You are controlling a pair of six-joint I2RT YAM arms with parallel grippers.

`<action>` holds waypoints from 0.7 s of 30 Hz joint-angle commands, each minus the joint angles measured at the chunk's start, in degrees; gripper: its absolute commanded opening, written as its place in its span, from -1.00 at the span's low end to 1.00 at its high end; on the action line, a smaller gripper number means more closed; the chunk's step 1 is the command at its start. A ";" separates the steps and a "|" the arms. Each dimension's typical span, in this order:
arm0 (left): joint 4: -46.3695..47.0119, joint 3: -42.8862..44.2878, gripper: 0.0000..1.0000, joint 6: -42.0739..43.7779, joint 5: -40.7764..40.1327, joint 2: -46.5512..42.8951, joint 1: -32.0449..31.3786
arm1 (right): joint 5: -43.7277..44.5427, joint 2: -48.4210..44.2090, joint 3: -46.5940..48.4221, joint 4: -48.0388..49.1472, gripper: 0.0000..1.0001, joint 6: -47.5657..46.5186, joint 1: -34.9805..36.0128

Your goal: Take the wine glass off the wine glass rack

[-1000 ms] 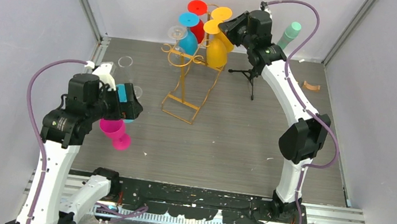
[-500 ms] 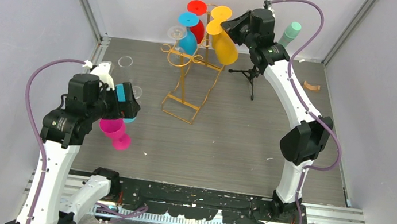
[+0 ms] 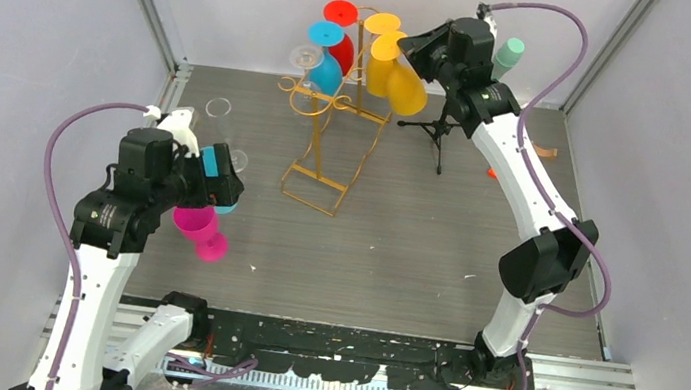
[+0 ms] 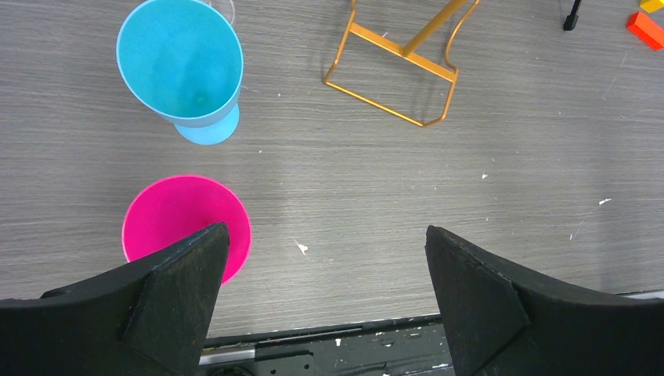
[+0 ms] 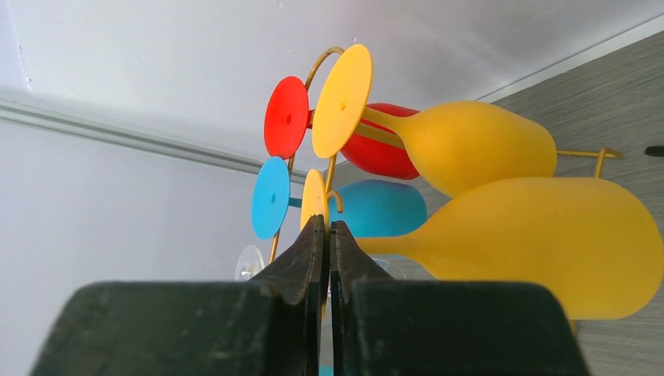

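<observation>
Beside the top hooks of the tall gold wire rack (image 3: 318, 103), we find the right gripper (image 5: 329, 223) pinching the tilted yellow wine glass (image 5: 540, 243) by its thin foot; the left gripper (image 4: 321, 258) stands spread. Such an edge grip may slip, or the foot may catch a hook.

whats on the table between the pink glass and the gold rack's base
Nothing: the left wrist view shows bare table between the pink glass and the wine glass rack base; the blue glass stands aside.
</observation>
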 commanded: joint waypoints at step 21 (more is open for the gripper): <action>14.06 -5.12 0.99 -4.03 25.95 0.38 0.23 | -6.56 -35.01 -38.73 20.95 -0.99 18.15 0.54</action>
